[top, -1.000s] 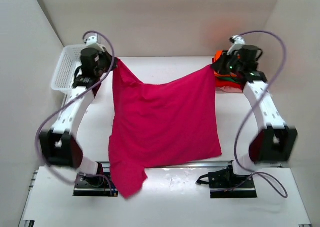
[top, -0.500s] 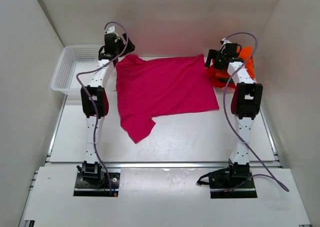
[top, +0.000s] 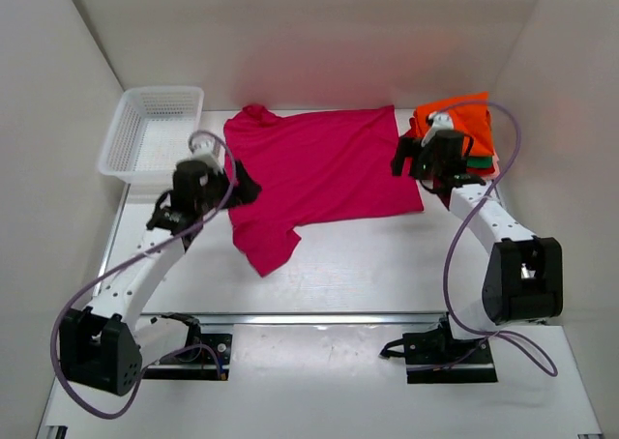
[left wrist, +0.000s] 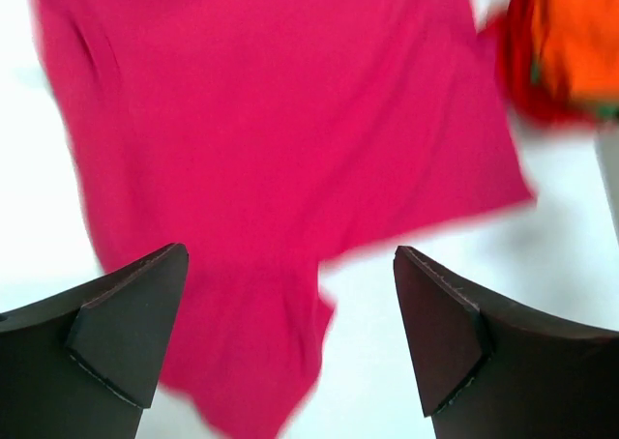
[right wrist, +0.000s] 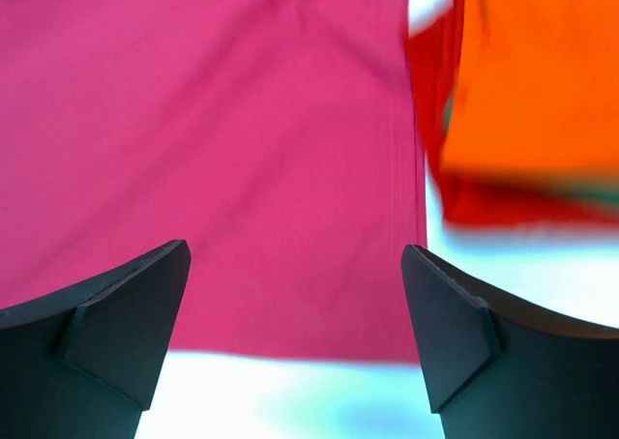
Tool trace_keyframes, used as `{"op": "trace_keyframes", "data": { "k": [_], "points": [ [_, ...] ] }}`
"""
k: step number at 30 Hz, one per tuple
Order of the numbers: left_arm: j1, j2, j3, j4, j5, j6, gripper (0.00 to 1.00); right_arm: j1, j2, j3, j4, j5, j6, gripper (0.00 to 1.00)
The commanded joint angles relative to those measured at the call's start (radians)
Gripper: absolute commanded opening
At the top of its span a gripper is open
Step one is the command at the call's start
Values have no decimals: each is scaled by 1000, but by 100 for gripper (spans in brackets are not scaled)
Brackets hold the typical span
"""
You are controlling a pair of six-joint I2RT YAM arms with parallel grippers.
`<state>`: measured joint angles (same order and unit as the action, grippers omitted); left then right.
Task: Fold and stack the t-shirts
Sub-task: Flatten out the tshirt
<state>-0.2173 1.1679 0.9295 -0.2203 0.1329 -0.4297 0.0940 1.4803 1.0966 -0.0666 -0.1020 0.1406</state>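
My left tool (top: 244, 186) wide, empty, above shirt (top: 319, 168) left edge. Right tool (top: 400, 157) wide, empty, above its right edge, near orange-topped stack (top: 464, 130). Shirt flat on table (top: 387, 255).

The magenta t-shirt (top: 324, 173), earlier hung between the left gripper (left wrist: 288, 252) and right gripper (right wrist: 296, 248), now lies spread on the counter (top: 387, 255); both jaws have opened.

Robot lab test cell.
Bare white walls (top: 290, 33) rise beyond the left pincer (top: 242, 184) and right pincer (top: 400, 157); bolted arm bases (top: 450, 347) sit behind them on a metal rail (top: 329, 317).
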Motion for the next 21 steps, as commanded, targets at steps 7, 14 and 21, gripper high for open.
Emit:
{"op": "trace_keyframes", "data": {
  "k": [7,14,21],
  "points": [
    [-134,-117,-475,18,-39,-191,99,-23,14,-241,42,138,189,86],
    [-154,-41,-503,28,-36,-219,99,-20,139,-201,25,191,232,86],
    [-264,145,-376,-45,36,-207,99,-33,228,-156,2,203,275,86]
  ]
}}
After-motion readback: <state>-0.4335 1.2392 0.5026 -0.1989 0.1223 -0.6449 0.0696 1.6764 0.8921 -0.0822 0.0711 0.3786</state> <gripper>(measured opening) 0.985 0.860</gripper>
